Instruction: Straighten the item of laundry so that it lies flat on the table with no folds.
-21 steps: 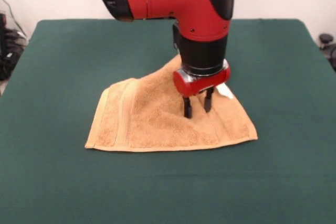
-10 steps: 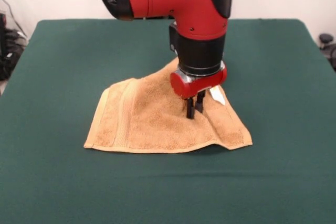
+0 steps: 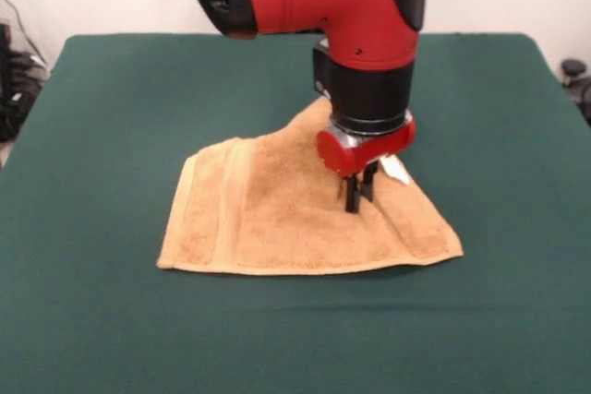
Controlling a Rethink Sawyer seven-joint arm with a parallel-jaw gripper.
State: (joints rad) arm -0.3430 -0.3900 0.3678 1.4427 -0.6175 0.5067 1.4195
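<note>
The item of laundry, a tan terry towel, lies on the green table a little right of the middle in the front view. Its left edge shows a woven band, and a small white label sticks out at the right. My gripper points straight down and is shut on a pinch of the towel near its right side. From the pinch a raised ridge runs toward the towel's front right corner. The arm hides the towel's far corner.
Dark cables and gear sit off the table's left edge, and a dark object shows beyond its right edge.
The gripper's fingers, open over the towel a second ago, closed on the cloth. Gripper and towel have since shifted a little to the right, and the front right corner has moved outward.
</note>
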